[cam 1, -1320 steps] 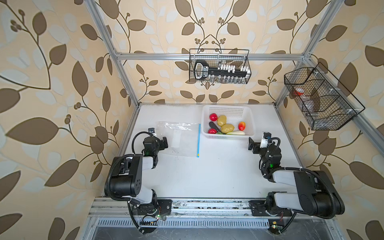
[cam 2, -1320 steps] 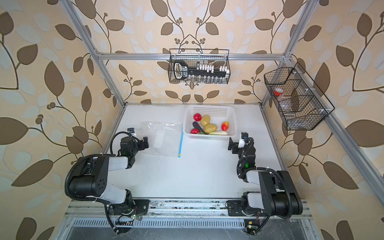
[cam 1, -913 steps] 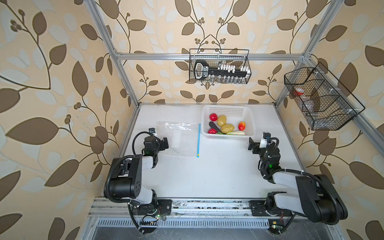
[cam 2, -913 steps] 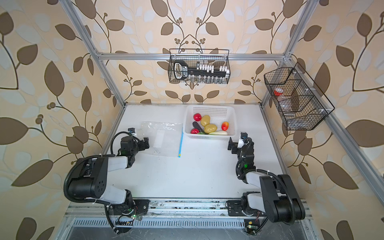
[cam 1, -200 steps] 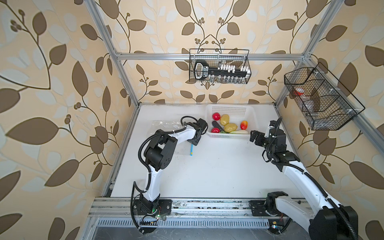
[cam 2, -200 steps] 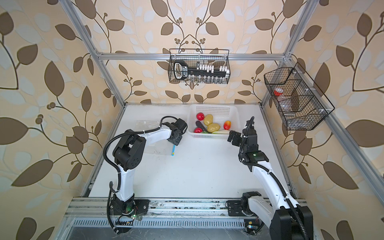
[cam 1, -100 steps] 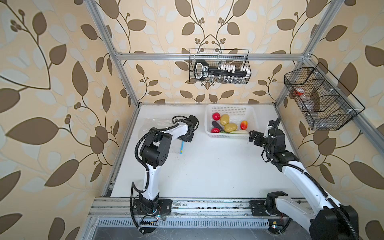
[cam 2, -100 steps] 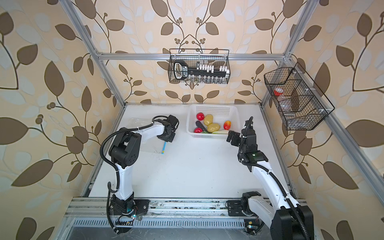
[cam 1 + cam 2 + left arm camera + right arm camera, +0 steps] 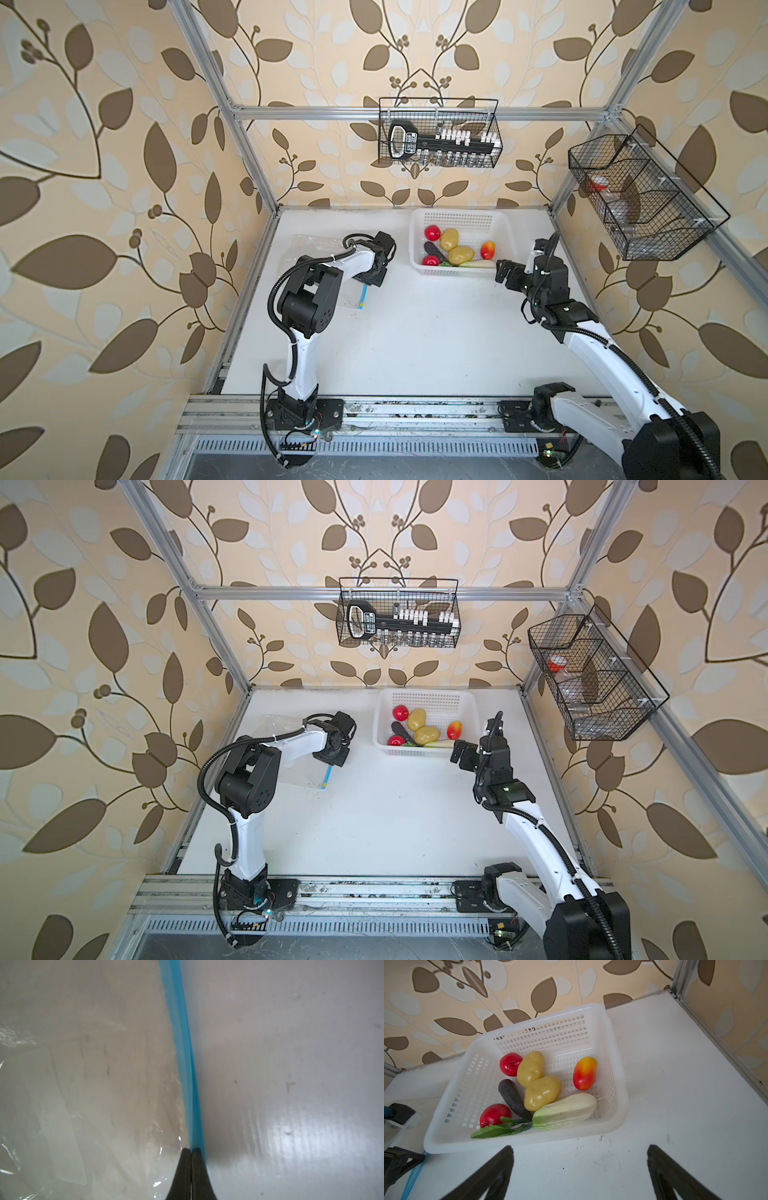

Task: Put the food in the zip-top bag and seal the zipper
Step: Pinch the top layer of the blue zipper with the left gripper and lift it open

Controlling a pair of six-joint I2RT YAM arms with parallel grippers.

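Pinching the blue zipper (image 9: pixel 182 1043) along the bag (image 9: pixel 83 1064), the left gripper (image 9: pixel 190 1150) has its fingers pressed together. The right gripper (image 9: pixel 579 1147) hangs spread wide just before the white basket (image 9: pixel 529 1142), where all the food (image 9: pixel 542 1093) lies.

**White table, two things on it**

The white tabletop (image 9: pixel 415 332) carries a white perforated basket (image 9: pixel 453 271) near its back edge. A clear zip-top bag (image 9: pixel 311 245) lies left of the basket, its blue zipper (image 9: pixel 363 296) edge toward the basket.
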